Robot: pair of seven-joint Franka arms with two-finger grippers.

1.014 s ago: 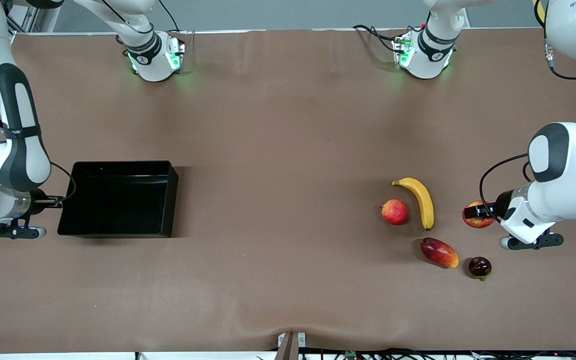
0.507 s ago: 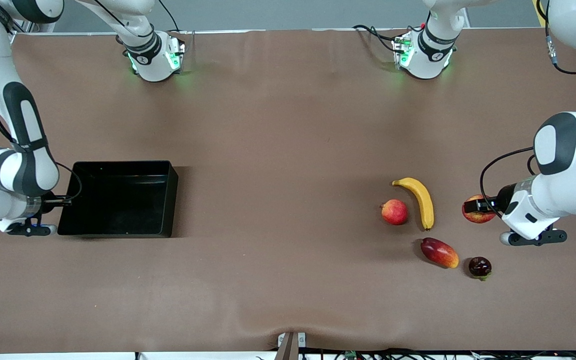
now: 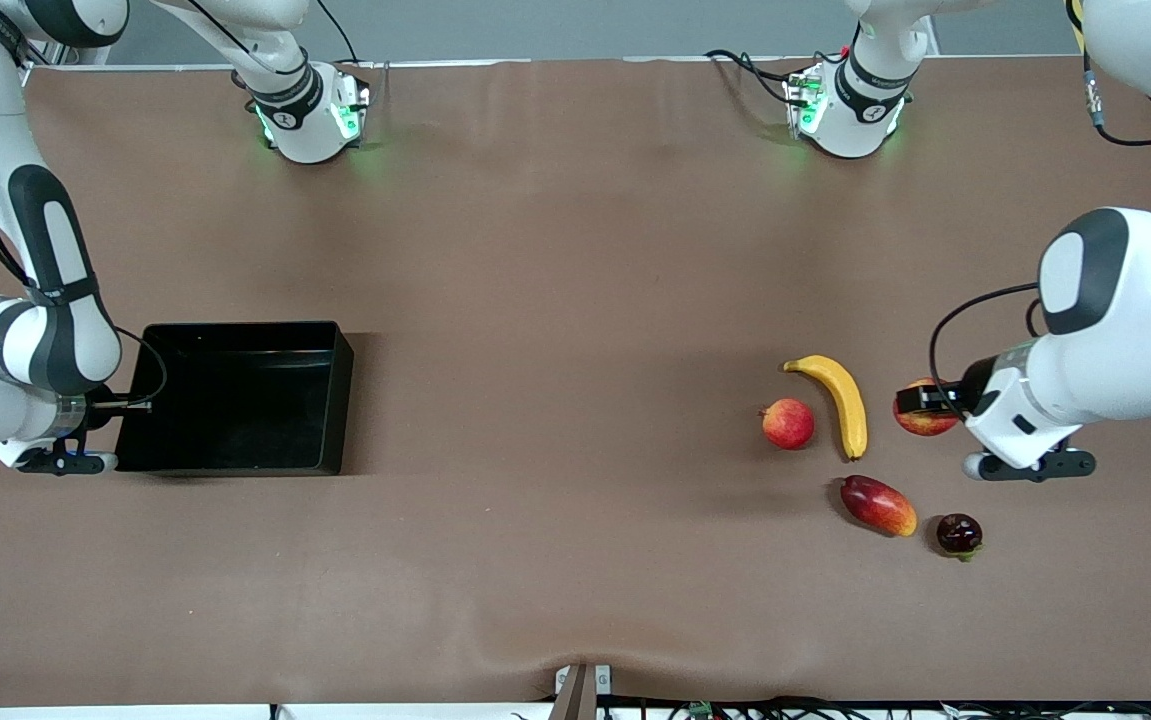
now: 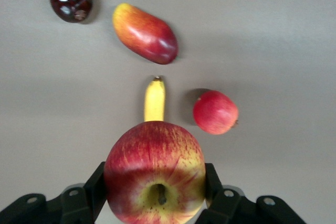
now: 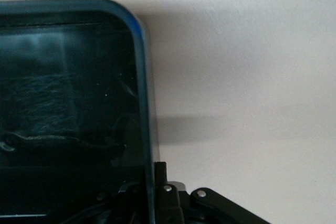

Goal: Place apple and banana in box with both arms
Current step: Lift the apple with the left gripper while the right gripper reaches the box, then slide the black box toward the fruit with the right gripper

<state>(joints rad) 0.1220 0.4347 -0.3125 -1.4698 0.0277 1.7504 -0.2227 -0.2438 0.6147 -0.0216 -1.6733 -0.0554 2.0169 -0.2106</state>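
the box (image 3: pixel 235 400) sits toward the right arm's end of the table, holding nothing; the right gripper (image 3: pixel 135 405) is clamped on its end wall. the left gripper (image 3: pixel 920 398) clamps the apple (image 3: pixel 925 420) above the table, beside the banana (image 3: pixel 840 400).

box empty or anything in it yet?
Empty: the box shows only bare black floor; the apple sits in the left gripper.

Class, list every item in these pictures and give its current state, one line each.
apple: held off the table in the left gripper
banana: lying on the table
box: empty, rim gripped by the right gripper
pink-red fruit: resting beside the banana
mango: lying on the table
dark fruit: resting by the mango
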